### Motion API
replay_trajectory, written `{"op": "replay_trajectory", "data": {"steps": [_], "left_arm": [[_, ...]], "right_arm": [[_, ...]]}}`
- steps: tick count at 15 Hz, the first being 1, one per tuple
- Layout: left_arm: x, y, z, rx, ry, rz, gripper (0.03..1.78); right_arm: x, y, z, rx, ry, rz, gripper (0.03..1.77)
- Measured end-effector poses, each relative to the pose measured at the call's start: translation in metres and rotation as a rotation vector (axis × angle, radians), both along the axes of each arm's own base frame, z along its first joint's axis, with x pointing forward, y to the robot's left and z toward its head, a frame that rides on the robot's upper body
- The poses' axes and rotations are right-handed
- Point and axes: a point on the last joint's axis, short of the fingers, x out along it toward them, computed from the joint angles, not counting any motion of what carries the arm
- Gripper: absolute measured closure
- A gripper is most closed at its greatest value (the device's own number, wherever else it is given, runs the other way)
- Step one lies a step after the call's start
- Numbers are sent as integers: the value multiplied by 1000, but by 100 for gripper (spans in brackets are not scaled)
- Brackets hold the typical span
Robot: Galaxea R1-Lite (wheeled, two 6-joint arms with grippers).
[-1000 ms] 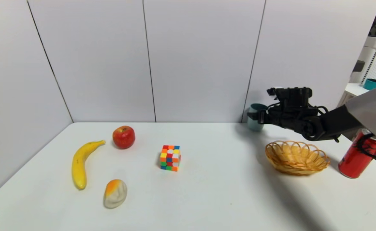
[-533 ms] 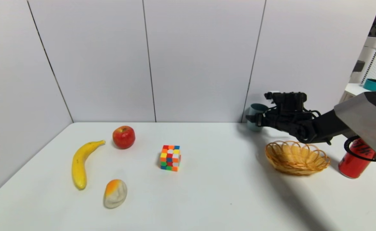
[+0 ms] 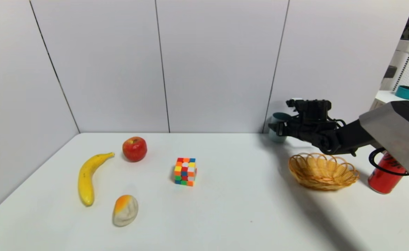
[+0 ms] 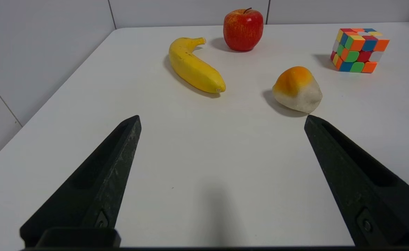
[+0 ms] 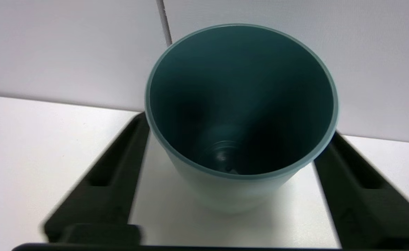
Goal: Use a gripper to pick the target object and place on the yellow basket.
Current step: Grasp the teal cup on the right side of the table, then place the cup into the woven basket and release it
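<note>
Over the last second, the right gripper (image 5: 232, 139) had dipped a little and shifted slightly inward, and its fingers stood apart on either side of the cup (image 5: 230, 188). Their tips were hidden behind the cup, so firm contact could not be told. The cup was upright between them, by the back wall (image 3: 221, 66), which suggested the grasp was close but the lift still ahead. The basket (image 3: 323, 181) sat on the surface (image 3: 225, 216), nearer the robot than those fingers. The left gripper (image 4: 222, 116) was parked over the surface, fingers wide.
</note>
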Motion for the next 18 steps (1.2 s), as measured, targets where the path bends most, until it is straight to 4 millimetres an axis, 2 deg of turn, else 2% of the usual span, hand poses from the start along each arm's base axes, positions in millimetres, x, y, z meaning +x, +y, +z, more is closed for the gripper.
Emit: {"op": "replay_trajectory", "data": {"steps": [1,2,7,10,12,14,18], "left_arm": [[0,0,0,0,0,0,12],[0,0,0,0,0,0,12],[0,0,0,0,0,0,12],[0,0,0,0,0,0,12],[0,0,0,0,0,0,12],[0,0,0,0,0,0,12],[0,0,0,0,0,0,12]], "right_arm": [[0,0,-1,0,1,0,60],[2,0,-1,1,-5,0,67],[7,1,-5,2,-16,2,71],[5,1,0,3,-17,0,71],[-1,-3,14,5,-34,-5,72],[-15,-8,36,9,-59,-11,72],[-67,-21,87,29,-87,4,72]]}}
